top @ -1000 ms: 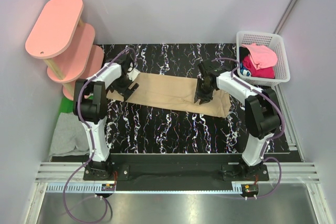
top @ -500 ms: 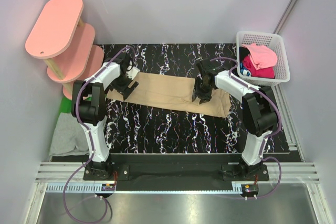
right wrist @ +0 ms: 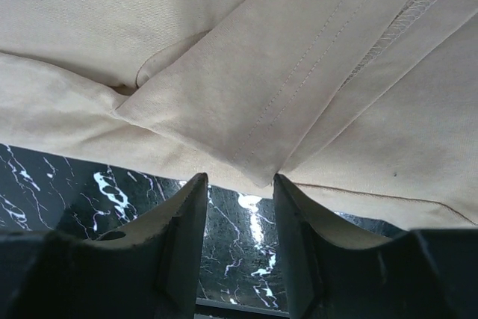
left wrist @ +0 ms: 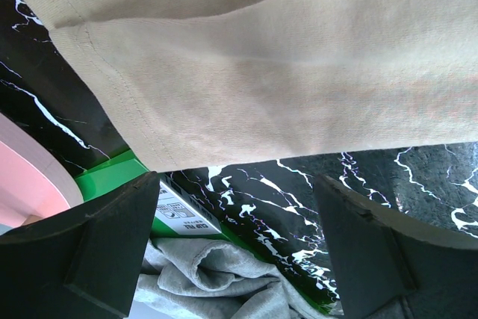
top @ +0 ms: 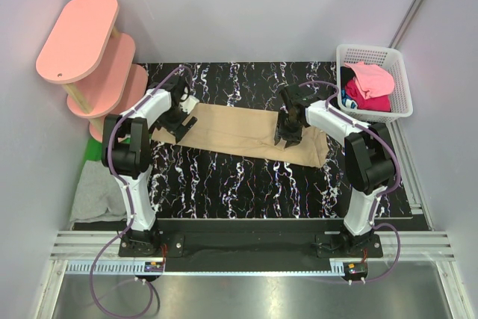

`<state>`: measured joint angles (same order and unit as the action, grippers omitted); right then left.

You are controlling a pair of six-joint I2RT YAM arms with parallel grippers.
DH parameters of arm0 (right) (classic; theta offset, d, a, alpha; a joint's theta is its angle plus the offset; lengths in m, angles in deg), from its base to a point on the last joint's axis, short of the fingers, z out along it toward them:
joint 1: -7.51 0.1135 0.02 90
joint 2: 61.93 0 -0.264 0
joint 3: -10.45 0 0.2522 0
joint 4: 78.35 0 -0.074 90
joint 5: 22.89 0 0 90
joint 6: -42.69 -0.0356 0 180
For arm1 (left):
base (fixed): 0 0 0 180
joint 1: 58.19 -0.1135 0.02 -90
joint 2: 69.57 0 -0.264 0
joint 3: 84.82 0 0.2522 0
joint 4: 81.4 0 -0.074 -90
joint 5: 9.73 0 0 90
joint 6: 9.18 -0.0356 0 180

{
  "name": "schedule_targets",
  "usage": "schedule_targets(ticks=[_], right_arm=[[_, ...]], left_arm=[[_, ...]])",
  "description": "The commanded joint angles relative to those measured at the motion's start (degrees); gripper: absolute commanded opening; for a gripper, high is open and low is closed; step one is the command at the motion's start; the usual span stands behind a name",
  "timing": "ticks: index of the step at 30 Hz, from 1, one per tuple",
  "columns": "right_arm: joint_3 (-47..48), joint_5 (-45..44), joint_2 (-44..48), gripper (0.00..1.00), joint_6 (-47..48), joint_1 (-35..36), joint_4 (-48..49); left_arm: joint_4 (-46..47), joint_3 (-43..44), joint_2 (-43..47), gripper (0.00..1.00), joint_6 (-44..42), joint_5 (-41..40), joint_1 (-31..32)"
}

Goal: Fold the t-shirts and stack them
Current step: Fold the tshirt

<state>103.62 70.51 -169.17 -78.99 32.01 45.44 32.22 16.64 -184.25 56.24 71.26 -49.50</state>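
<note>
early stage: one tan t-shirt part-folded, nothing stacked yet

left to right: three pink oval shelves (top: 78, 35) stand at the far left. one grey t-shirt (top: 97, 192) lies crumpled off the left edge of the counter (top: 246, 184) on something green i cannot identify, so i judge it unfolded. the left claw (top: 181, 117) hangs released, spread wide, over the left end of the one tan t-shirt (top: 239, 131). that shirt lies across the middle of the counter as a long band with its sides turned in, the cross folds not yet made. the right claw (top: 287, 136) sits over its right part, partly parted, with nothing pinched. at the far right, one white basket (top: 407, 95) holds one pink t-shirt (top: 372, 78), one magenta t-shirt (top: 370, 101) and dark cloth i cannot name, all waiting. that makes two claws and four countable shirts.
</note>
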Motion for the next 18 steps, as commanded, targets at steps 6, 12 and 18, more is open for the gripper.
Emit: schedule_targets(ticks=[6,12,18], right_arm=[[0.3,-1.9,0.2,0.47,1.1,-0.3,0.3],[0.5,-1.9,-0.9,0.47,1.4,-0.6,0.2],[-2.5,-2.6,0.9,0.48,1.9,-1.6,0.6]], left_arm=[[1.1,-0.1,2.5,0.89,-0.6,0.8,-0.2],[1.1,-0.2,2.6,0.89,-0.9,0.7,-0.4],[1.4,-0.5,2.8,0.89,-1.1,0.8,-0.8]])
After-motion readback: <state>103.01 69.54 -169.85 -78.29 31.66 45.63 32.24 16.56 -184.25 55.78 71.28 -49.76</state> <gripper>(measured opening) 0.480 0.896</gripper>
